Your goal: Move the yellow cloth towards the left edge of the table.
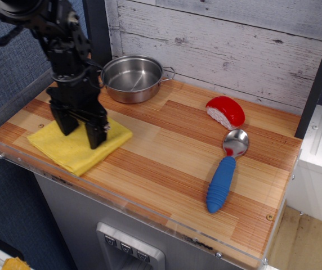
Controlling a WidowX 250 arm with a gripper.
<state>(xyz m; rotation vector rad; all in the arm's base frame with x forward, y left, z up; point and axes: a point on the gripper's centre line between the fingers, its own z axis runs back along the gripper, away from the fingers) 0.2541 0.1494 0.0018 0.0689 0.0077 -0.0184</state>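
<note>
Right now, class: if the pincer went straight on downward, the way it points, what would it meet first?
The yellow cloth. The pincer points down with both fingertips apparently already on it; beneath lies the table.

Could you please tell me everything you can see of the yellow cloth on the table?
The yellow cloth is bright, thick and spongy-looking, roughly square, folded in layers visible at its near edge. It lies flat, turned corner-on, near the front left of the wood-plank table. The black gripper stands on it with fingers apart, both tips pressing its top.
</note>
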